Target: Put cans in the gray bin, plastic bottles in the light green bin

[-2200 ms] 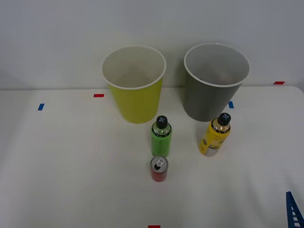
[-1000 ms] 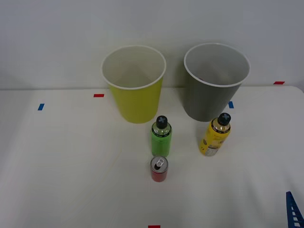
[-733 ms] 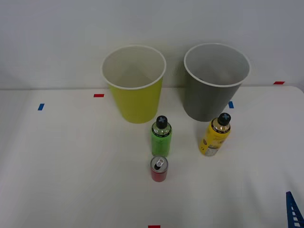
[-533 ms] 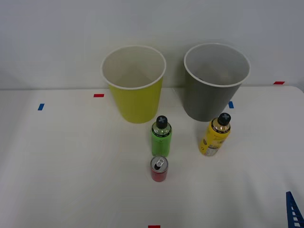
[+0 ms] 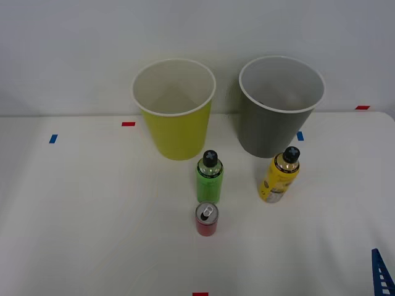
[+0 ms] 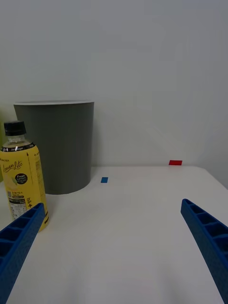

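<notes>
On the white table a small red can [image 5: 207, 219] with a silver top stands upright in front of a green-labelled, black-capped bottle [image 5: 210, 177]. To their right stands a yellow-labelled bottle [image 5: 279, 175] [image 6: 21, 178], just in front of the gray bin [image 5: 279, 108] [image 6: 59, 145]. The light green bin [image 5: 174, 108] sits to the left of the gray one, both at the back with white insides. My right gripper [image 6: 111, 242] is open, well above the table near its front right corner, a blue finger [image 5: 382, 271] showing at that corner. Nothing lies between its fingers.
Small red and blue tape marks [image 5: 128, 124] dot the table, one blue mark [image 6: 104, 180] beside the gray bin and a red one [image 6: 175, 162] near the back right edge. A plain white wall stands behind the bins.
</notes>
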{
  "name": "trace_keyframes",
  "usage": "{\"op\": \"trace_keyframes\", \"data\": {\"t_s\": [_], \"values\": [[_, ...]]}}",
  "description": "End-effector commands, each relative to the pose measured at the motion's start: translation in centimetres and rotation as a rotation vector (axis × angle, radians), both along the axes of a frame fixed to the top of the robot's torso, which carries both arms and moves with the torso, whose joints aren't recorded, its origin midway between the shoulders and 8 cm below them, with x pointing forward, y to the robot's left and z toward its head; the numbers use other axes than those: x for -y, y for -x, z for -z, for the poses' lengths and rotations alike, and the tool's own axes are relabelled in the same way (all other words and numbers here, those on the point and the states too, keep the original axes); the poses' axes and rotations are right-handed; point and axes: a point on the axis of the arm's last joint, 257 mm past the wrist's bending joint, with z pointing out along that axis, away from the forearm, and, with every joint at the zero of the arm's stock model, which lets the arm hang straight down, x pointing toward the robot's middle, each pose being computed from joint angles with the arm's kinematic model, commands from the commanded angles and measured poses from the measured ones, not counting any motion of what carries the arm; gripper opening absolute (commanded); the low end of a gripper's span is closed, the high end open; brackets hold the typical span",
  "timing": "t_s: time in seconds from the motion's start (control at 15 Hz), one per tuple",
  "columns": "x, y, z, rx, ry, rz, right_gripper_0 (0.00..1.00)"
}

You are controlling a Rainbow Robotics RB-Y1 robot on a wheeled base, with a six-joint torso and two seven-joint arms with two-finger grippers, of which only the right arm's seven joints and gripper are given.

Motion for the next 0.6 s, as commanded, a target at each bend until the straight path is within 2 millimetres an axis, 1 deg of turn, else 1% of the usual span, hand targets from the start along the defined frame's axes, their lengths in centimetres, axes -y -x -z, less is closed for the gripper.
{"op": "trace_keyframes", "data": {"t_s": [0.07, 0.13, 0.2, 0.33, 0.47, 0.6], "values": [[0.0, 0.0, 0.0, 0.0, 0.0, 0.0, 1.0], [-0.1, 0.1, 1.9, -0.031, -0.036, 0.015, 1.0], [-0.3, 0.3, 2.0, -0.022, -0.056, 0.006, 1.0], [-1.6, 0.6, 1.2, 0.019, -0.074, -0.029, 1.0], [-3.1, 0.2, 1.4, 0.021, -0.092, -0.059, 1.0], [-5.3, -0.6, 1.4, 0.038, -0.114, -0.098, 1.0]]}}
